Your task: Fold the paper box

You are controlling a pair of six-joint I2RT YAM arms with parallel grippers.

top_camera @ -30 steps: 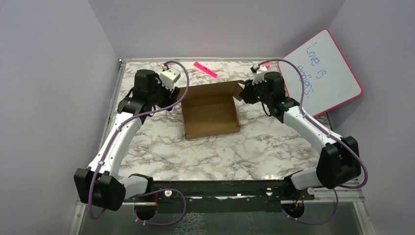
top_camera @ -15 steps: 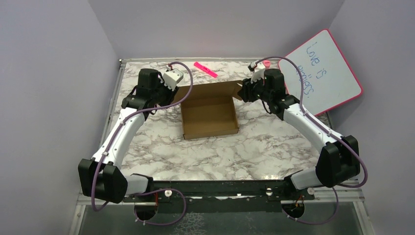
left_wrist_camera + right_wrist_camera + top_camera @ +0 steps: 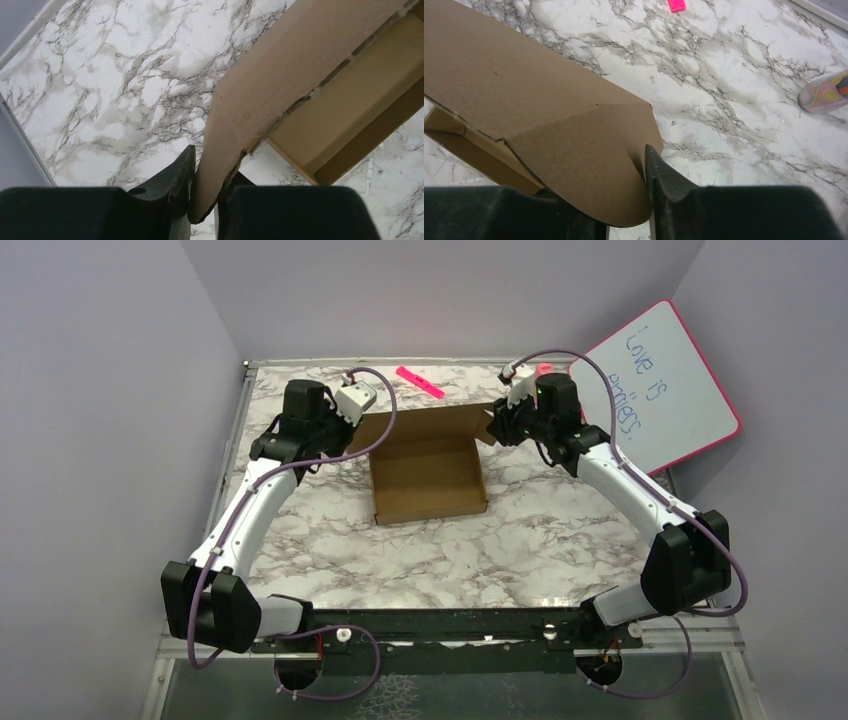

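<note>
The paper box (image 3: 428,478) is a shallow brown cardboard tray on the marble table, its lid panel raised along the far side. My left gripper (image 3: 354,428) is at the lid's left corner. In the left wrist view the left gripper (image 3: 204,195) is shut on the lid's rounded ear, with the paper box (image 3: 300,60) stretching away to the upper right. My right gripper (image 3: 497,426) is at the lid's right corner. The right wrist view has the right gripper (image 3: 624,200) shut on the other ear of the paper box (image 3: 524,85), and that flap hides the left finger.
A pink marker (image 3: 420,381) lies behind the box, also seen as a pink marker (image 3: 676,5) in the right wrist view. A pink-framed whiteboard (image 3: 660,390) leans at the back right. A small multicoloured object (image 3: 824,92) lies near the right gripper. The table's rim (image 3: 20,130) runs along the left.
My left gripper moved in to the lid's left ear and closed on it. The right gripper shifted slightly farther back with its ear. The box slid a little to the left.
</note>
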